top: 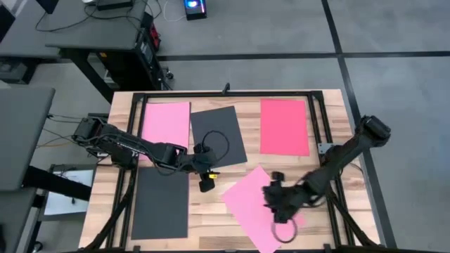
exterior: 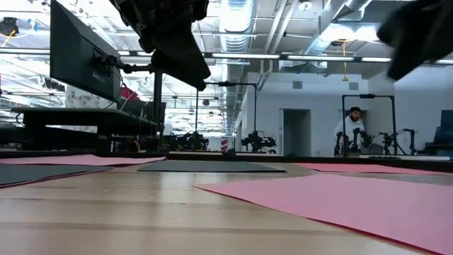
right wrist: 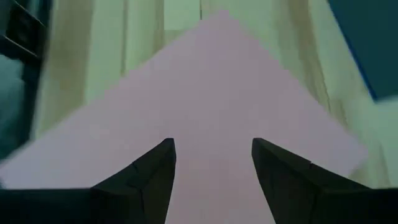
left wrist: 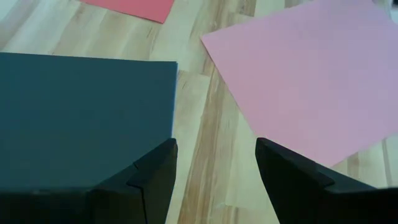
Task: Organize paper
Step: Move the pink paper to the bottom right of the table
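Five paper sheets lie flat on the wooden table: a pink sheet [top: 165, 121] at the far left, a dark sheet [top: 219, 135] in the middle, a red sheet [top: 284, 126] at the far right, a second dark sheet [top: 160, 204] at the near left, and a skewed pink sheet [top: 246, 200] at the near right. My left gripper [left wrist: 214, 146] hangs open above bare wood, between the near dark sheet [left wrist: 87, 118] and the skewed pink sheet [left wrist: 311, 74]. Above the skewed pink sheet [right wrist: 211, 81], my right gripper [right wrist: 213, 144] is open with nothing between its fingers.
A black metal frame [top: 228, 93] runs around the table top. Bare wood [top: 211, 211] shows between the near dark sheet and the skewed pink sheet. Desks with monitors stand beyond the table's left edge. A person [exterior: 349, 131] stands far off in the room.
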Robot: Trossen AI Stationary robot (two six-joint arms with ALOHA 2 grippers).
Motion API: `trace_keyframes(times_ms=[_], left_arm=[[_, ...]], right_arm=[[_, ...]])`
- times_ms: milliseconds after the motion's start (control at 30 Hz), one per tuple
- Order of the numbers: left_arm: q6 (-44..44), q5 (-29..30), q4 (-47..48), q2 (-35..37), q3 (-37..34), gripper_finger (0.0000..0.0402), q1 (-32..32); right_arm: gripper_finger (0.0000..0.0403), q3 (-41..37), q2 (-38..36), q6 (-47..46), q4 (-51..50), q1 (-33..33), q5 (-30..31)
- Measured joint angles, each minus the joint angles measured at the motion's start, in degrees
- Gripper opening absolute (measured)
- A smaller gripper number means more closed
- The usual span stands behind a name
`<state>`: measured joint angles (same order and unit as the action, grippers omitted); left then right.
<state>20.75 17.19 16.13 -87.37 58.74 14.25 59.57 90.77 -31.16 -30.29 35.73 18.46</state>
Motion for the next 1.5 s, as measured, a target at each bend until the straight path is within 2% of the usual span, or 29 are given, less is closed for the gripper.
trace_keyframes(times_ms=[167,300,467,700,967,1200,1367,1500], left_arm=[[-0.1,0.0,0.5,0.0,0.0,0.0201,1.2],[-0.1,0.0,1.5,0.0,0.0,0.0201,1.9],[0.0,0.0,1.6,0.0,0.0,0.0201,2.7],[0.2,0.0,1.5,0.0,0.0,0.0201,3.0],[0.5,0.2,1.5,0.0,0.0,0.0201,3.0],[0.6,0.2,1.5,0.0,0.0,0.0201,3.0],[0.8,0.2,1.5,0.0,0.0,0.0201,3.0],[1.1,0.2,1.3,0.0,0.0,0.0201,3.0]], right_arm=[[0.0201,4.5,9.4,10.7,-3.6,-6.3,-11.8],[0.0201,7.1,14.3,17.4,-6.2,-7.9,-13.4],[0.0201,7.5,17.5,19.0,-7.3,-8.9,-13.6],[0.0201,7.8,19.5,9.1,-12.7,-10.3,-13.6],[0.0201,6.9,19.5,-3.2,-25.6,-9.9,-13.8],[0.0200,-0.9,14.2,-10.3,-18.2,-7.4,-13.1],[0.0201,-8.8,6.9,-17.6,-10.0,-6.9,-12.9],[0.0201,-14.3,1.8,-24.4,-8.7,-6.4,-13.4]])
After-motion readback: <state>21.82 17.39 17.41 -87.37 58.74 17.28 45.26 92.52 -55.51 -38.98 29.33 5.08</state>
